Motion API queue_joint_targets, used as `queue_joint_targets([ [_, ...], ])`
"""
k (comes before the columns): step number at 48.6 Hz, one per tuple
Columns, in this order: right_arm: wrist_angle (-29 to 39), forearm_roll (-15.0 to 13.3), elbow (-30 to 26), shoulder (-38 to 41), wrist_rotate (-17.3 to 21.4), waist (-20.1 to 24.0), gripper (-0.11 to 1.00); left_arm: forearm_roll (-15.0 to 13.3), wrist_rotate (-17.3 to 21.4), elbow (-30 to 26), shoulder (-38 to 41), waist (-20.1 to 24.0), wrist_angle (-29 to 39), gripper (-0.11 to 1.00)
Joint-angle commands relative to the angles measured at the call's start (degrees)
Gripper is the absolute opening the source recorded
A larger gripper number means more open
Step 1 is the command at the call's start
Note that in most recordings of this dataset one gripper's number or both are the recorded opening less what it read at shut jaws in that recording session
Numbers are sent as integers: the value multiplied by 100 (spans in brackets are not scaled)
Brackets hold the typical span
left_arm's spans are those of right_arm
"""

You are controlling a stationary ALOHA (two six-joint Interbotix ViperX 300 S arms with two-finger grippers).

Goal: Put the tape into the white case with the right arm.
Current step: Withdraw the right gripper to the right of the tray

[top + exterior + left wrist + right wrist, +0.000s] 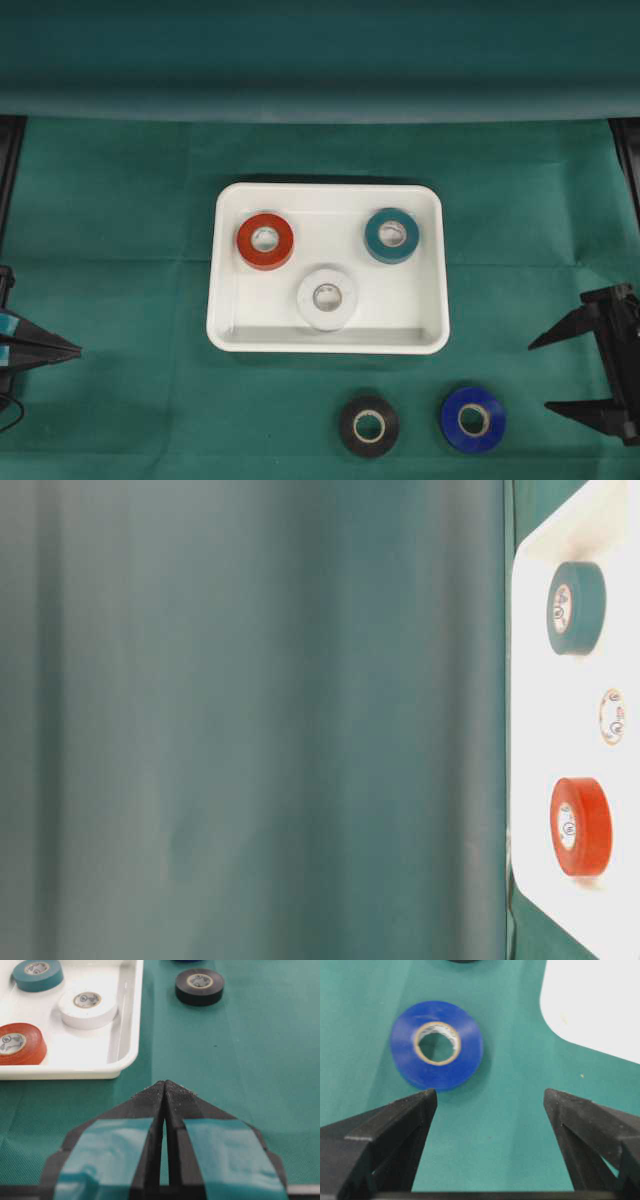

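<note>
Our right arm's two long pointed black fingers (490, 1105) stand spread wide with nothing between them, hovering over the green cloth worktop (120, 250). Just ahead of them, nearer the left-hand tip in the wrist view, lies the blue roll of plastic tape (436, 1045), flat on its side with its core hole facing up, so it has no long axis to line up with. We judge that the fingers must shift toward it and straddle it before they close. In the overhead view this roll (472, 418) sits near our right fingers (570, 375), and a black roll (368, 425) lies beside it, further off. Beyond both stands the shallow white rectangular plastic case (228, 330), holding red (265, 241), white (327, 298) and teal (391, 235) rolls. Our left arm's blue-patched fingers (165, 1087) are pressed together, empty, well apart from everything.
</note>
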Motion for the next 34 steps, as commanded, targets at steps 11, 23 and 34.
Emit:
queue_joint_targets([
  [11,-9,9,-105,105,9,53,72,-9,9,-70,44,9,-62,0],
  [23,-35,18,-114,132,0,53,72,-9,9,-70,44,0,-62,0],
  [34,-79,18,-483,589,0,62,72,0,9,-70,44,9,-62,0],
])
